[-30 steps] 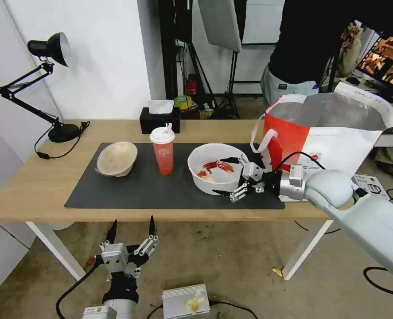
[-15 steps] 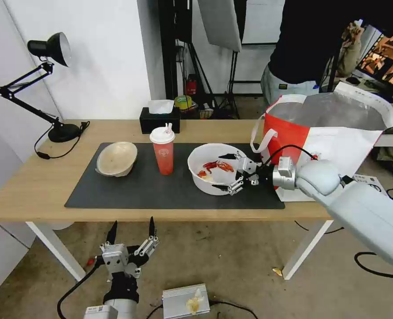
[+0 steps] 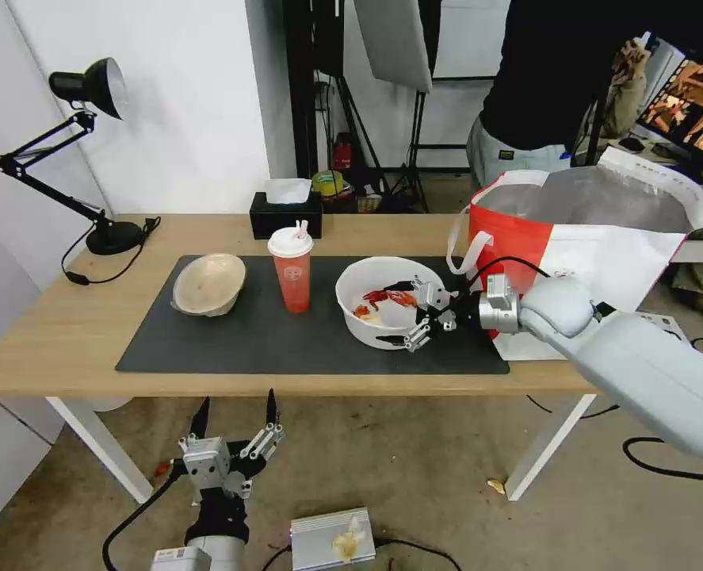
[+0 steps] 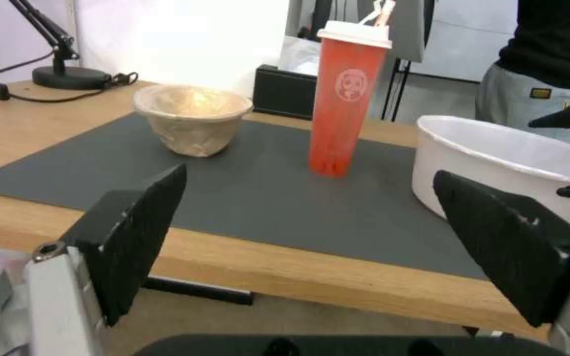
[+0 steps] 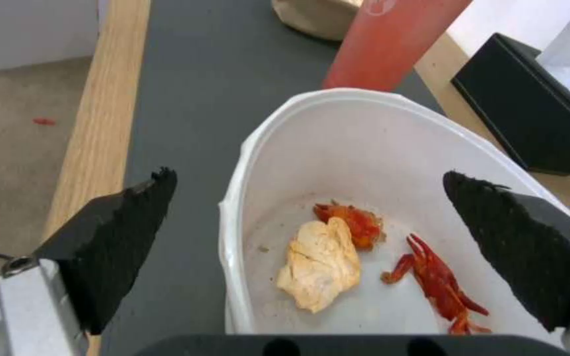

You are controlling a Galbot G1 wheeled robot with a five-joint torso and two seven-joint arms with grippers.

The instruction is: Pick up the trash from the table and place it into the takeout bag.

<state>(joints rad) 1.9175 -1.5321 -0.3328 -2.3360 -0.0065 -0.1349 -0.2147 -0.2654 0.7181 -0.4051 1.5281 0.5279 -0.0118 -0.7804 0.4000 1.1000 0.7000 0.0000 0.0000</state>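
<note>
The right gripper is reaching in from the right side of the table and is sitting at the near right rim of the white bowl. Its fingers are spread wide apart: in the right wrist view one black fingertip is hanging outside the bowl's wall over the dark mat, and the other is hanging over the bowl's inside, so the rim is lying between them without either one touching it. Red crayfish scraps and a pale piece of food are lying on the bowl's floor.

The red cup is standing upright just to the left of the bowl, with a narrow strip of mat showing between them. The beige bowl is sitting farther left, tilted, well apart from the cup. A wide stretch of mat is lying bare in front of all three, up to the table's front edge.

The takeout bag is standing at the table's right end with its mouth gaping upward and its foil lining showing, close behind the right arm. A white loop handle is hanging toward the bowl.

The left gripper is waiting in front of the table's front edge, a little above table-top height, fingers apart and pointing level toward the table, holding nothing. A tissue box and a desk lamp are standing along the back edge.
</note>
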